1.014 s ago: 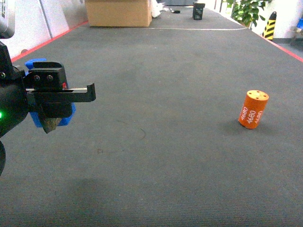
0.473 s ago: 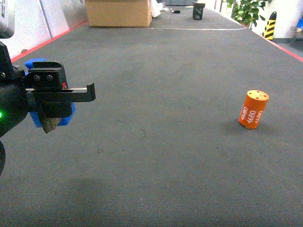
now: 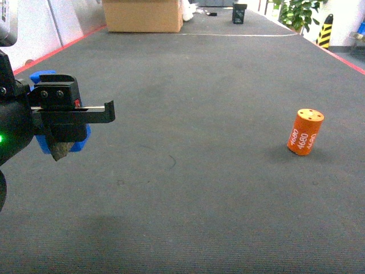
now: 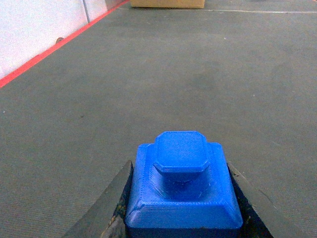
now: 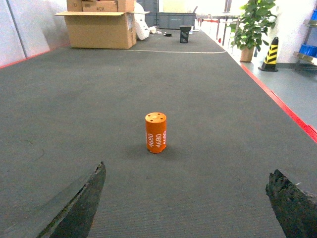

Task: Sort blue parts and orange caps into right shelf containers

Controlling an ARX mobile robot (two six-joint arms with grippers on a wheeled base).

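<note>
We see a wide floor of dark grey carpet (image 3: 217, 188) running away from us, edged on both sides by a red line (image 5: 292, 116). Along the left stands a pale wall (image 4: 34, 29). At the far end a large open cardboard box (image 5: 101, 27) sits on the carpet, with a small black bin (image 5: 185, 33) to its right and a white line across the floor before them. On the right, past the red edge, we find a potted plant (image 5: 251, 25) and a black-and-yellow striped bollard (image 5: 270, 47) on a smooth grey floor. The light is even and bright.
</note>
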